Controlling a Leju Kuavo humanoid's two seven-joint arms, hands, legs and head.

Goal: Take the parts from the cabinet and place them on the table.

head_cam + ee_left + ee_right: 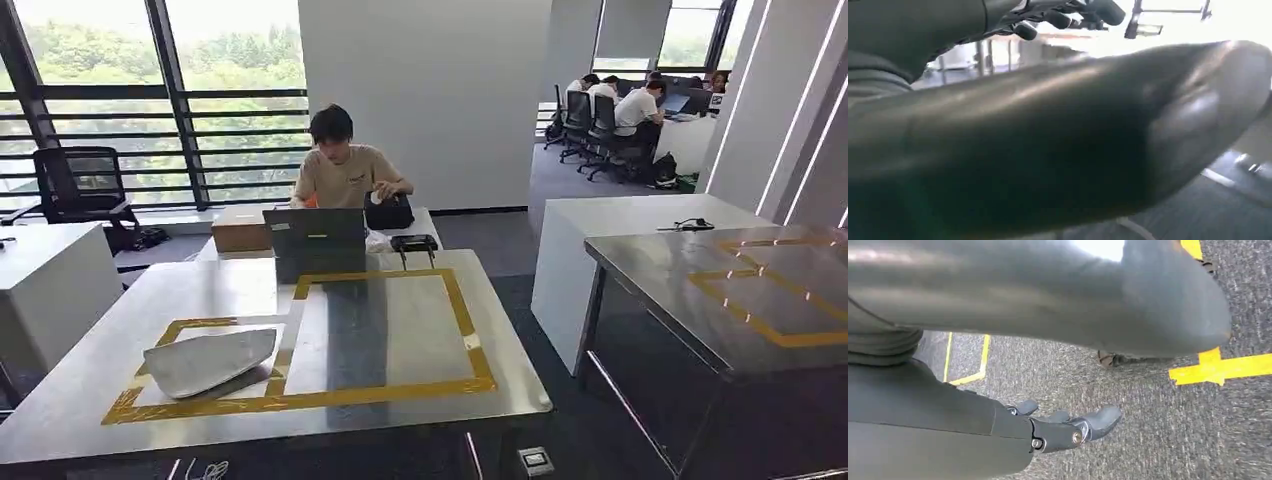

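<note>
A curved silver metal part [208, 360] lies on the steel table [400, 330], inside the small yellow-taped box at its left. The larger taped rectangle [385, 335] beside it holds nothing. My left hand [1048, 140] hangs with its thick grey thumb across the left wrist view and its dark fingers [1068, 15] spread beyond it, holding nothing. My right hand [1013, 295] hangs over grey carpet, its dark fingers [1088, 425] loosely extended and empty.
A person [345, 170] sits behind the table at a laptop [314, 240], with a black bag [389, 212], a cardboard box [241, 228] and a small black device [413, 242]. A second steel table [740, 290] stands right, a white counter [640, 215] behind it. Yellow floor tape [1218, 367] lies below my right hand.
</note>
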